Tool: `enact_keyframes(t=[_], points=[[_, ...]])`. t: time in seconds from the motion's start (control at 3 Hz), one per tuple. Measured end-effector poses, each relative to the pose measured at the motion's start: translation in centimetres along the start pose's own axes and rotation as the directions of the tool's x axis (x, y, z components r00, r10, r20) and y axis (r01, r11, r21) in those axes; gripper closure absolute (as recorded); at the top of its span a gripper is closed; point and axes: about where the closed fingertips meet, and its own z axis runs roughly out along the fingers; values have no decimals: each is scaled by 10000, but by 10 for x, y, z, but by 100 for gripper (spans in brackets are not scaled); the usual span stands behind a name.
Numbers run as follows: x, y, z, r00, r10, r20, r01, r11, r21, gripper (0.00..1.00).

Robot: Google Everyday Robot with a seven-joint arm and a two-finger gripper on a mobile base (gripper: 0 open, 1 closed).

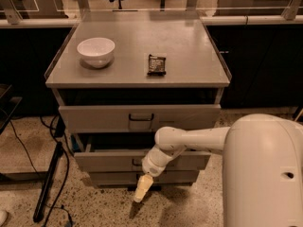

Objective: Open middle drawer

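Note:
The middle drawer (104, 161) is a low grey metal front, standing out from the cabinet with a dark gap above it. Its small dark centre handle (137, 163) is partly hidden behind my arm. My gripper (142, 189) hangs with its cream tip pointing down at the floor, just below and in front of the middle drawer's handle, level with the bottom drawer (175, 177). It holds nothing that I can see. The taller top drawer (94, 118) with its handle is above.
On the cabinet top (189, 46) stand a white bowl (96, 51) and a dark snack packet (156, 64). A black stand leg and cables (49, 183) lie on the speckled floor at left. My white arm body (265, 174) fills the lower right.

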Motion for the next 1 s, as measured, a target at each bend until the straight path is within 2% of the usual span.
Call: enact_keyframes(t=[0.33, 0.67, 1.0], points=[[6, 40, -13, 10000, -81, 7, 81, 9992, -393, 0], [13, 96, -31, 9998, 9, 212, 11, 9956, -932, 0], [10, 92, -29, 9997, -143, 211, 162, 9955, -934, 0]])
